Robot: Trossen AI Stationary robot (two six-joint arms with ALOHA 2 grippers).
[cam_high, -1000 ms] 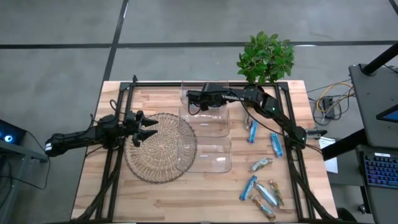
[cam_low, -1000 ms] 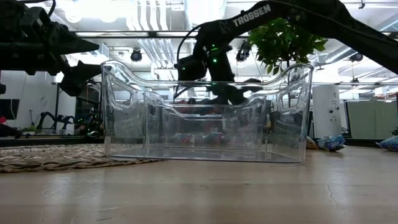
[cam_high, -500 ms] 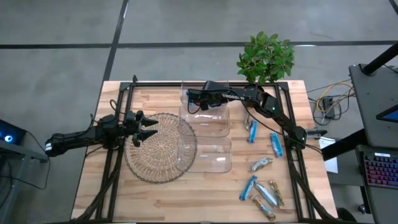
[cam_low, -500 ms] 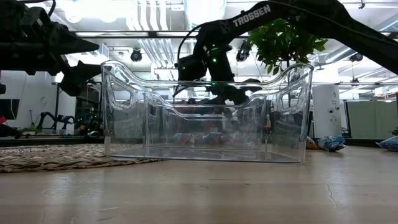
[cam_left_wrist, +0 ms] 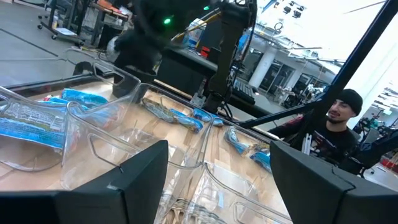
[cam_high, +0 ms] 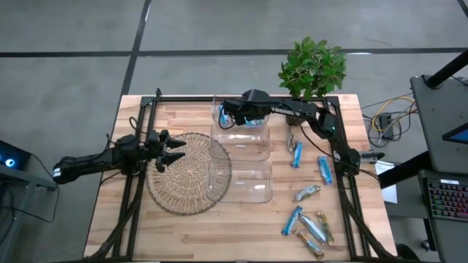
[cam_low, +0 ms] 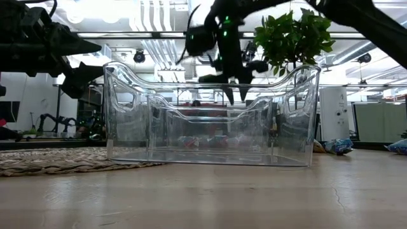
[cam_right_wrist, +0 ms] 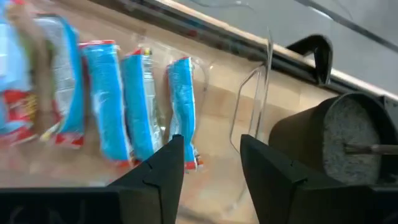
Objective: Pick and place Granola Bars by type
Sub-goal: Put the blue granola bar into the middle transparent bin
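Note:
Several blue-wrapped granola bars point(cam_right_wrist: 102, 99) lie side by side on the floor of the far clear bin point(cam_high: 241, 139). One at the row's end has a red end point(cam_right_wrist: 25, 106). More bars lie loose on the table's right part: blue ones point(cam_high: 297, 153) point(cam_high: 325, 169), a silvery one point(cam_high: 307, 192), and a cluster point(cam_high: 311, 228) near the front edge. My right gripper point(cam_high: 228, 115) point(cam_right_wrist: 211, 162) hangs open and empty above the far bin, fingers pointing down point(cam_low: 236, 89). My left gripper point(cam_high: 174, 151) point(cam_left_wrist: 217, 180) waits open over the left edge of the round woven mat point(cam_high: 186, 179).
A second clear bin point(cam_high: 247, 183) sits nearer, partly on the woven mat. A potted plant point(cam_high: 313, 67) stands at the far right corner. Black frame rails point(cam_high: 139, 183) run along both table sides. A person point(cam_left_wrist: 336, 124) shows beyond the table in the left wrist view.
My right gripper has risen out of the far bin, from down between its walls to above its rim, shifting slightly toward the far edge. The bars in the bin have stayed where they lay.

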